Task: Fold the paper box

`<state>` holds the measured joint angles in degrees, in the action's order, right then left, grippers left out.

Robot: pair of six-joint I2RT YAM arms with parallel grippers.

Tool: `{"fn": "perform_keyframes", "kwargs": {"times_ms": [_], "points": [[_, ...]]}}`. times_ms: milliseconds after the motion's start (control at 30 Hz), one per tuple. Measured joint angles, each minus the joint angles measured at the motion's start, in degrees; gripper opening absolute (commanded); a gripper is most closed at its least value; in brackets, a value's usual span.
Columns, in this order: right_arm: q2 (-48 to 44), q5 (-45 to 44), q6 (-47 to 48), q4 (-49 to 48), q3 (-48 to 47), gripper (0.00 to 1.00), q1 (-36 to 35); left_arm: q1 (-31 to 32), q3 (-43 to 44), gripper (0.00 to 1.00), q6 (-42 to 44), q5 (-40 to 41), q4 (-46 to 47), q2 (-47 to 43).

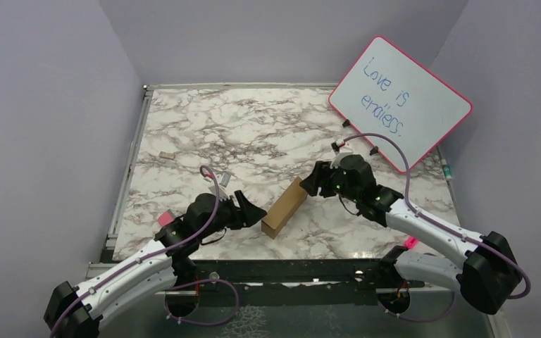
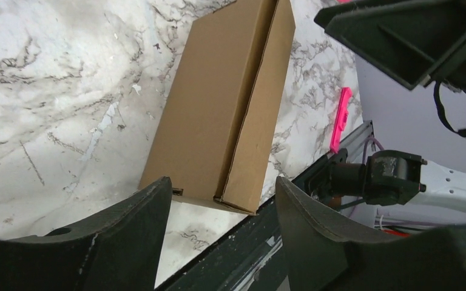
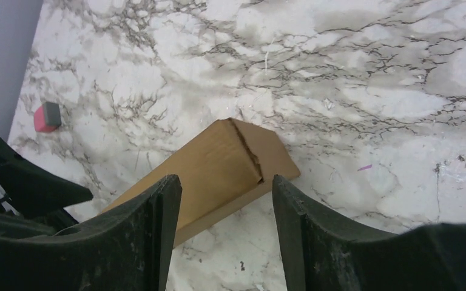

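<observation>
Between the two claws, the paper box [image 1: 284,208] lies flat on the marble table [image 1: 218,120], folded into a closed oblong. Its long axis runs on a diagonal. The near end points at the left claw [image 1: 251,211] and the far end at the right claw [image 1: 311,182], so each claw faces one short end.

In the left wrist view, the box [image 2: 218,103] stretches away from the left claw [image 2: 221,185], tilted a little to the right, with a fold line running along its length. Its short end sits just in front of the gap between the two fingers [image 2: 121,236]. The jaws stand apart, no wider than the box end, and clamp nothing. The left fingertip is right at the box's corner, and I cannot tell if it touches.

In the right wrist view, the other end of the box [image 3: 212,160] lies ahead of the right claw [image 3: 223,188], and the body slants back behind the left-hand finger [image 3: 139,242]. A ragged flap edge crosses that end. These jaws are also spread and grip nothing.

A whiteboard [image 1: 401,102] leans beyond the right claw.
</observation>
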<state>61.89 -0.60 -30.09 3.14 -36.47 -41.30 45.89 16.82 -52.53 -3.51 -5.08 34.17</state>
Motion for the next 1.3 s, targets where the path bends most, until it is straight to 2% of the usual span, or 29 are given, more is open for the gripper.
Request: {"fn": "perform_keyframes", "kwargs": {"times_ms": [133, 200, 433, 600, 767, 867, 1067, 1300], "points": [[0.61, 6.54, -2.49, -6.08, 4.00, 0.62, 6.56, 0.00, -1.14, 0.66, -0.79, -1.42, 1.38, 0.98], [1.62, 9.16, -3.45, -9.22, 5.09, 0.58, 8.96, 0.00, -1.55, 0.65, -1.05, -1.75, 2.23, 1.36], [7.56, 16.81, -5.92, -20.13, 8.00, 0.52, 14.03, 0.00, -3.23, 0.63, -1.40, -2.51, 5.77, 4.11], [10.95, 20.31, -6.95, -25.97, 10.19, 0.48, 14.75, 0.00, -3.85, 0.59, -1.44, -2.75, 6.71, 6.54], [14.12, 22.95, -8.20, -33.83, 12.24, 0.36, 15.04, 0.00, -4.46, 0.49, -1.49, -2.75, 7.96, 6.64], [17.03, 24.24, -9.88, -40.54, 14.19, 0.32, 15.23, 0.00, -5.27, 0.43, -1.81, -2.89, 9.64, 6.47], [22.84, 26.23, -12.74, -52.96, 16.48, 0.29, 15.54, -0.02, -7.30, 0.38, -2.84, -2.91, 11.37, 4.13], [24.28, 26.36, -11.89, -56.11, 16.96, 0.27, 15.52, 0.00, -10.38, 0.25, -4.72, -2.89, 13.92, 1.09]]}}
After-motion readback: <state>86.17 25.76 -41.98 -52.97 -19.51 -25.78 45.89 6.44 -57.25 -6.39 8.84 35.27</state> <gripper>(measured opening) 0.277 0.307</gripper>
